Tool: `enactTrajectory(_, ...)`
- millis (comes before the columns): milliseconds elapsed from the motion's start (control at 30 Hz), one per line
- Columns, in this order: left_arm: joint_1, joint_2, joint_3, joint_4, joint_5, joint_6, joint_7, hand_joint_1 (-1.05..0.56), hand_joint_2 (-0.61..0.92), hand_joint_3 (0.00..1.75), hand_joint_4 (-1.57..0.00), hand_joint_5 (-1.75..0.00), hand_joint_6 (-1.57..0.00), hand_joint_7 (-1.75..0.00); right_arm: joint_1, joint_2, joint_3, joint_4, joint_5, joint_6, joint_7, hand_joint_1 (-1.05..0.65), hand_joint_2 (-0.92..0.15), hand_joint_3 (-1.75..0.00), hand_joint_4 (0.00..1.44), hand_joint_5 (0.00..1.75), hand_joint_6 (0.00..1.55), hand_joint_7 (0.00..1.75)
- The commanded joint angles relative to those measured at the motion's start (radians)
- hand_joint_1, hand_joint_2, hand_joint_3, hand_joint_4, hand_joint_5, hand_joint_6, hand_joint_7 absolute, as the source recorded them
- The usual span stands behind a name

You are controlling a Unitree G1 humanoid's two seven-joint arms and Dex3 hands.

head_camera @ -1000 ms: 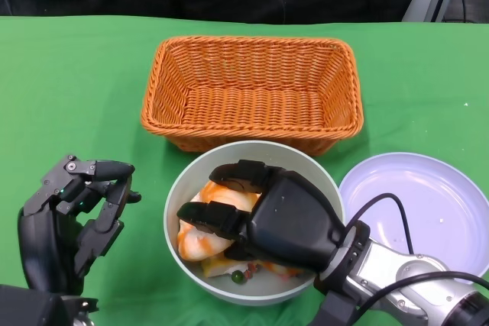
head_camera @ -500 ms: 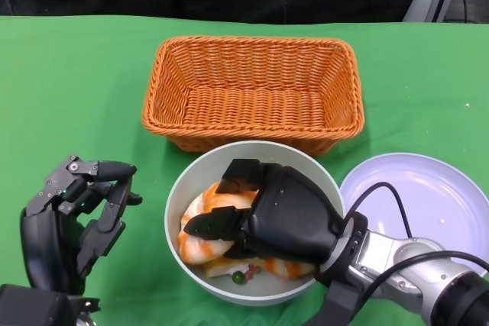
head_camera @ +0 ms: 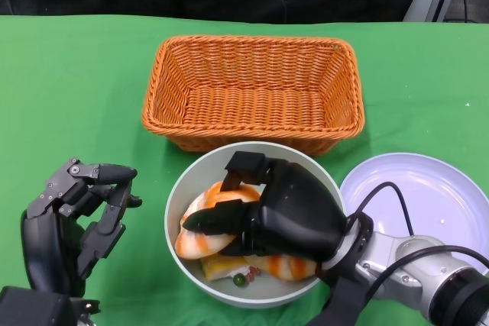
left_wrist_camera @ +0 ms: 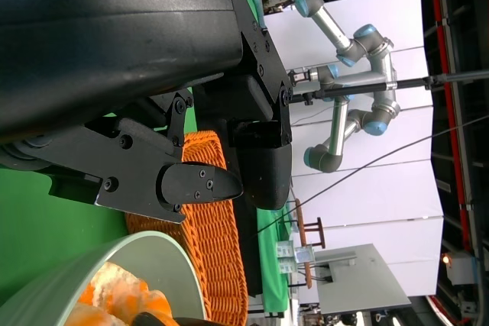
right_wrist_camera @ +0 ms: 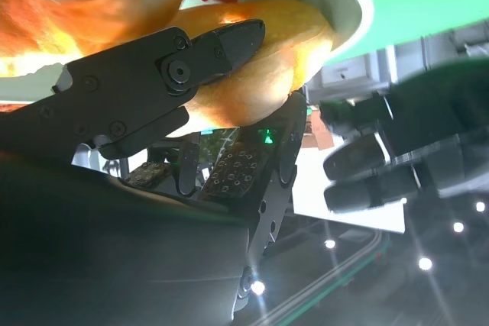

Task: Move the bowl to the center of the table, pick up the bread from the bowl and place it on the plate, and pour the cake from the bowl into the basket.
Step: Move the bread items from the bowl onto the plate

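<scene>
Reaching into the bowl (head_camera: 179, 202), the right hand (head_camera: 286, 211) had its fingers (right_wrist_camera: 183, 59) wrapped around the orange bread (head_camera: 205, 223), holding it inside the bowl. A little cake (head_camera: 229, 266) lay under it. The bowl sat just in front of the basket (head_camera: 250, 91), with the plate (head_camera: 428, 211) beside it. The left hand (head_camera: 72, 223) held nothing, its fingers bent but apart, near the bowl.
</scene>
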Motion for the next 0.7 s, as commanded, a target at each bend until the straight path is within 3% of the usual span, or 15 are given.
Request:
enactTrajectory(33,-0.009,0.013,0.01,0.014,0.002,-0.015,0.015,-0.11,0.92,0.31,-0.77,-1.43,-0.85,-1.0,-0.019,-0.003,-0.038,0.003,0.051,-0.047,-0.02,-0.24,-0.88,-0.01,0.86,1.02,1.23,0.07)
enactTrajectory(300,-0.019,0.022,0.019,0.04,0.011,-0.015,0.026,-0.11,0.92,0.3,-0.77,-1.37,-0.84,-0.98,0.008,-0.012,-0.153,-0.087,0.19,-0.124,0.06,-0.19,-0.89,-0.01,0.82,1.03,1.22,0.08)
enactTrajectory(533,-0.025,0.022,0.028,0.053,0.022,-0.019,0.033,-0.1,0.92,0.31,-0.79,-1.36,-0.85,-0.98,0.067,0.008,-0.243,-0.169,0.291,-0.119,0.142,-0.18,-0.86,0.0,0.87,1.02,1.24,0.1)
enactTrajectory(700,-0.026,0.025,0.027,0.057,0.036,-0.016,0.049,-0.09,0.92,0.32,-0.79,-1.36,-0.86,-0.99,0.173,0.021,-0.337,-0.331,0.502,-0.058,0.354,-0.19,-0.89,-0.02,0.86,1.03,1.25,0.11)
